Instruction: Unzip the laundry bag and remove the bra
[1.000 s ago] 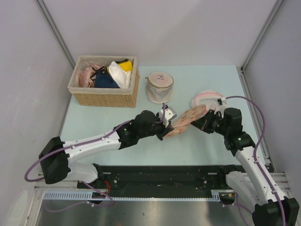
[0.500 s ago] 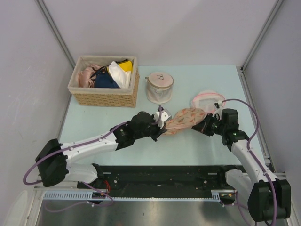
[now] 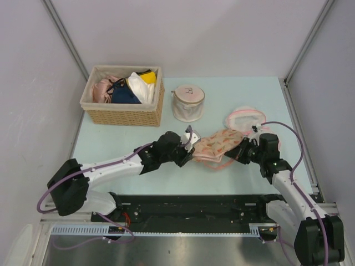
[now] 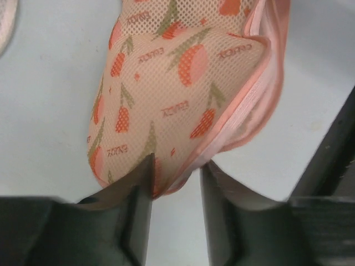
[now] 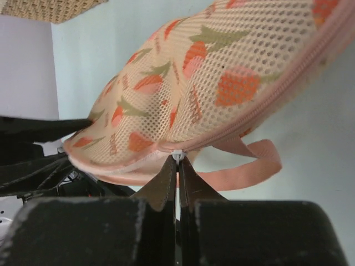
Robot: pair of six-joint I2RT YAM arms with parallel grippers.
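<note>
Two sets of jaws are meeting at one bag [image 3: 219,145] mid-tabletop [image 3: 111,149]. Left jaws are standing slightly parted around its end, and right jaws are pinching shut on its zip pull [image 5: 177,153]. Behind are sitting one basket [image 3: 122,116] of clothes and two white mesh bags, one cylindrical [image 3: 187,103], one flat [image 3: 246,117].

pale table [image 3: 249,94] bears basket [image 3: 122,116], mesh cylinder [image 3: 188,105], round pouch [image 3: 244,117], laundry bag [image 3: 219,144].
</note>
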